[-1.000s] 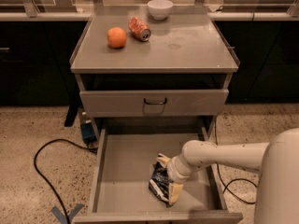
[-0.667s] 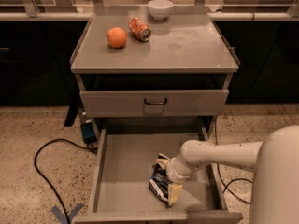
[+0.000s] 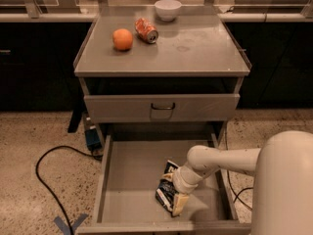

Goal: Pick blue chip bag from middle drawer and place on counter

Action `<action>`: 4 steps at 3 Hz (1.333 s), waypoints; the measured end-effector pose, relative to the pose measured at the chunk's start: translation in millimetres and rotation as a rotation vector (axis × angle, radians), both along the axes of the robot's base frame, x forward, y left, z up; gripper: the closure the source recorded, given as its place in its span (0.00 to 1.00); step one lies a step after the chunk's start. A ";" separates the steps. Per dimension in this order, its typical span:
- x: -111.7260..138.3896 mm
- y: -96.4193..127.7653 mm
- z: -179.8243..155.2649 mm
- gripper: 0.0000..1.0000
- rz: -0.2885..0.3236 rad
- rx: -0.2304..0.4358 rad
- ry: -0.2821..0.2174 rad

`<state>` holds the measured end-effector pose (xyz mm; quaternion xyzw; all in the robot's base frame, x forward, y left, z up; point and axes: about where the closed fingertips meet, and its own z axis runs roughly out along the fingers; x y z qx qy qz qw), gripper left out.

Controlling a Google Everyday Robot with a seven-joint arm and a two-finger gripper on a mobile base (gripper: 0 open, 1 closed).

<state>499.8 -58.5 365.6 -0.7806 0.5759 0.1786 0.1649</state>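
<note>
Bag: the blue chip bag point(image 3: 165, 194) sits in the middle drawer point(image 3: 128, 182), right of centre in the lower part of the frame, and looks propped on edge rather than flat.
Claw: the gripper point(image 3: 177, 196) is down inside the drawer, at the bag's right side and touching it. Whether it is clenched on the foil or merely pressed against it cannot be told from this view.
Arm: the pale arm point(image 3: 222, 159) reaches in from the lower right, over the drawer's right wall.
Risk, grip: crinkled foil gives little to bite on. If only a seam or corner is caught, the bag would likely slip out on the lift.
Risk, lift: the closed drawer front point(image 3: 161, 107) overhangs the rear of the open drawer. A straight rise too far back could snag the bag or wrist on it.
Risk, placing: the counter point(image 3: 200, 50) holds an orange point(image 3: 122, 39), a tipped soda can point(image 3: 146, 30) and a white bowl point(image 3: 167, 9) toward its upper left. A careless set-down there could send the can rolling.
</note>
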 end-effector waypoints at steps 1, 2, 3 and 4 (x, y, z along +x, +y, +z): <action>0.0 0.1 0.1 0.42 0.000 0.000 -0.001; -1.6 3.1 21.2 0.66 -0.010 0.019 -0.027; -3.9 5.3 70.7 0.89 -0.015 0.078 -0.077; -7.5 9.5 136.5 1.00 -0.010 0.148 -0.145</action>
